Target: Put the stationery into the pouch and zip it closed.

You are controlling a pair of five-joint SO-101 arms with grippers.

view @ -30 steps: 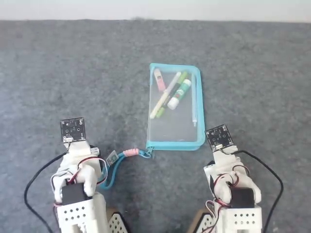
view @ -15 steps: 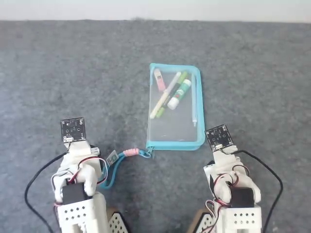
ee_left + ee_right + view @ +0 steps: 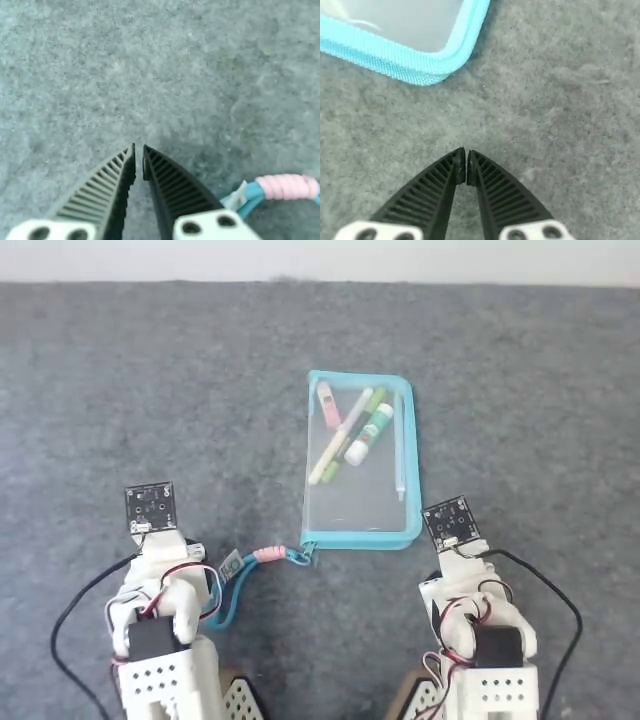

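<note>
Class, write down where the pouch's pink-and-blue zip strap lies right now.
High view: the strap lies on the grey mat, running from the pouch's near left corner toward the left arm.

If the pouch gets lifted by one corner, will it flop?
Probably: the pouch looks like thin clear film with a soft fabric edge. The pens lie loose inside, so they would likely slide to the low end.
</note>
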